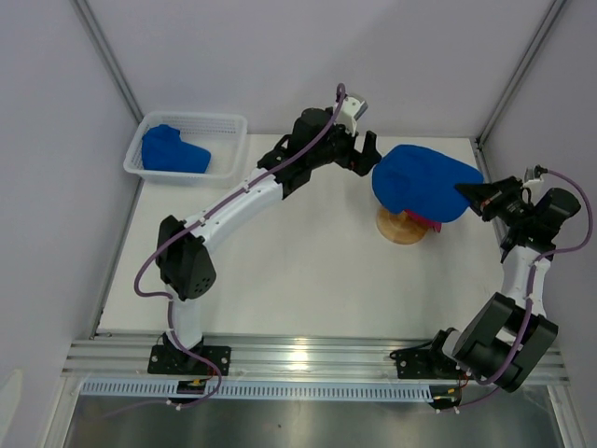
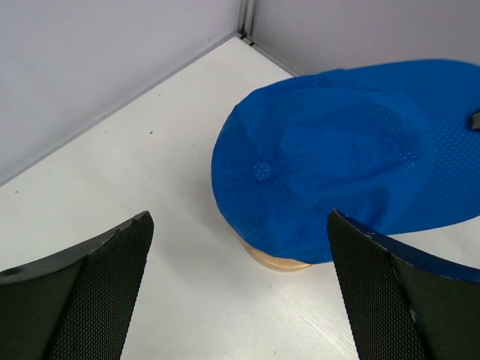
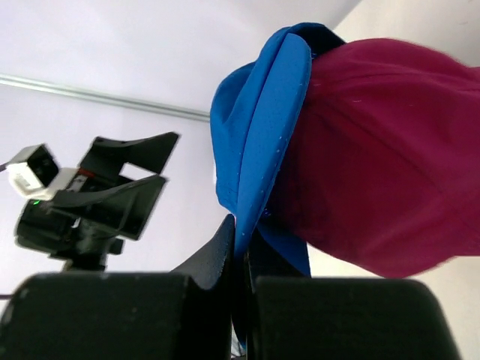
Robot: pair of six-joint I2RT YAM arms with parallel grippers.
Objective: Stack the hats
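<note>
On the worktop [image 1: 298, 271], seen from above, a blue cap [image 1: 424, 182] sits over a round wooden stand [image 1: 399, 229], with a sliver of a magenta cap [image 1: 429, 222] showing under it. A second blue cap [image 1: 173, 151] lies in the white mesh basket [image 1: 235, 140] at the far left corner, well apart. The left end effector [image 1: 362, 154] hovers just beside the stack's left side, and the right end effector [image 1: 466, 192] meets the blue cap's right edge. From the left wrist, the two fingers [image 2: 105, 285] are spread wide and hold nothing, framing the blue cap's crown and the stand below it. From the right wrist, the fingers [image 3: 217, 255] are pressed together on a fold of the blue cap's edge, with the magenta cap nested directly under the blue fabric. The step in hand looks like seating the blue cap over the magenta one. To do it well, I judge the right arm should draw the pinched edge down until the crowns line up. It should release only once the fabric lies slack, with the left arm clear or steadying the far side so nothing slides off the stand.
</note>
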